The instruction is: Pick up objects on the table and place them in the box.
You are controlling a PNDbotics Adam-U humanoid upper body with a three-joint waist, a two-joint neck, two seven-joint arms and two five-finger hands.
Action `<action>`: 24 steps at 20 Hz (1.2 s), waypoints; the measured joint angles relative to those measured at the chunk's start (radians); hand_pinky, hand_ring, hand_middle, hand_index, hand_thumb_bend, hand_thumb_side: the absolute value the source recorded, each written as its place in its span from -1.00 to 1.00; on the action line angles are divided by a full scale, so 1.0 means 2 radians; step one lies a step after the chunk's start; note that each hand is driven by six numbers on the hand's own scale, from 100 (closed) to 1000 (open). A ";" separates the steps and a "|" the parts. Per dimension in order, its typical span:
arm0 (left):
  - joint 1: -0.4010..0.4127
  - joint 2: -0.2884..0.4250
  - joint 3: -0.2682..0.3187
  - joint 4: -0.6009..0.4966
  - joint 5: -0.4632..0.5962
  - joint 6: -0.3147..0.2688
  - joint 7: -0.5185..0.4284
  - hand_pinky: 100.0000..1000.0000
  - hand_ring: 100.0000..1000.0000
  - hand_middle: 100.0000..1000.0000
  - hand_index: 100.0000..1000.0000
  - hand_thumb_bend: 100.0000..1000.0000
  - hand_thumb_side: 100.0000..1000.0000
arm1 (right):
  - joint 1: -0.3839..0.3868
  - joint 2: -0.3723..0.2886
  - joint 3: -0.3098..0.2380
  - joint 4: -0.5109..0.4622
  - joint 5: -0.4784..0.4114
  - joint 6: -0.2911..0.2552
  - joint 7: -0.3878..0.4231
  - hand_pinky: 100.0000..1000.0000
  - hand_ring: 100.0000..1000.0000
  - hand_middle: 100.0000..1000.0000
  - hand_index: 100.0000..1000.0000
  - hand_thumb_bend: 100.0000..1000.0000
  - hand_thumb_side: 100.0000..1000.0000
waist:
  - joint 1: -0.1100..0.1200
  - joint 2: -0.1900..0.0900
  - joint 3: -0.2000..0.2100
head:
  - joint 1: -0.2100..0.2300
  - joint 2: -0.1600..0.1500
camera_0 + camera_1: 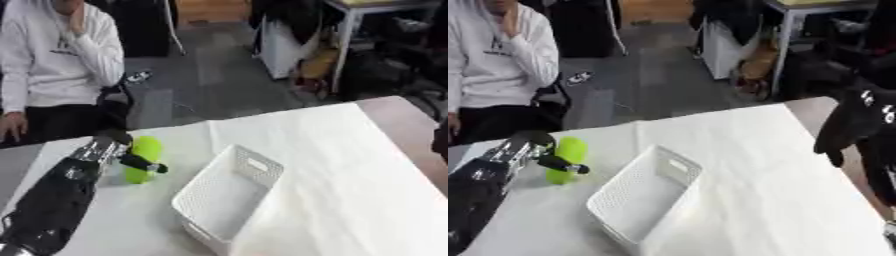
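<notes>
One left hand (118, 150) had its fingers curled around the green bottle (144, 159) at the white box's (229, 197) 9 o'clock; bottle looked light, rigid, slippery, best held mid-body.

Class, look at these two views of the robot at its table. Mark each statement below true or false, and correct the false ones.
1. The left hand is at the green object. True.
2. The white basket already holds the green object. False: the object is on the table beside the basket, which looks empty.
3. The right hand is holding the basket. False: it hangs apart, at the table's right edge.
4. The basket's walls are perforated. True.
</notes>
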 measured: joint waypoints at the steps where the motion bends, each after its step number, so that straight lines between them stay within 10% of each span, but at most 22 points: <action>1: 0.001 0.000 0.002 0.002 0.000 0.003 0.000 -0.01 0.68 0.74 0.52 0.86 1.00 | -0.001 0.001 0.000 0.000 0.000 0.001 0.001 -0.89 -0.34 -0.20 -0.07 -1.00 0.33 | 0.001 0.001 -0.002 | 0.002 0.000; 10: 0.004 -0.005 0.013 0.014 -0.015 0.027 0.000 0.01 0.68 0.73 0.52 0.60 1.00 | -0.013 0.008 0.001 0.000 -0.005 0.004 0.004 -0.89 -0.34 -0.20 -0.07 -1.00 0.33 | 0.004 0.007 -0.008 | 0.014 -0.008; 15: 0.008 -0.007 0.019 0.017 -0.022 0.036 0.003 -0.06 0.60 0.65 0.46 -0.50 0.84 | -0.013 0.008 0.001 0.000 -0.007 0.004 0.004 -0.89 -0.34 -0.20 -0.07 -1.00 0.33 | 0.004 0.009 -0.009 | 0.014 -0.009; 18: 0.008 -0.009 0.021 0.015 -0.024 0.041 0.014 -0.37 0.16 0.25 0.18 -0.97 0.62 | -0.013 0.008 0.001 0.000 -0.007 0.004 0.004 -0.89 -0.34 -0.20 -0.07 -1.00 0.33 | 0.004 0.009 -0.009 | 0.015 -0.009; 24: 0.013 -0.009 0.022 0.012 -0.025 0.045 0.061 -1.00 -0.53 -0.38 -0.36 -1.00 0.50 | -0.014 0.008 0.001 0.000 -0.007 0.004 0.004 -0.89 -0.34 -0.20 -0.07 -1.00 0.33 | 0.004 0.009 -0.007 | 0.015 -0.009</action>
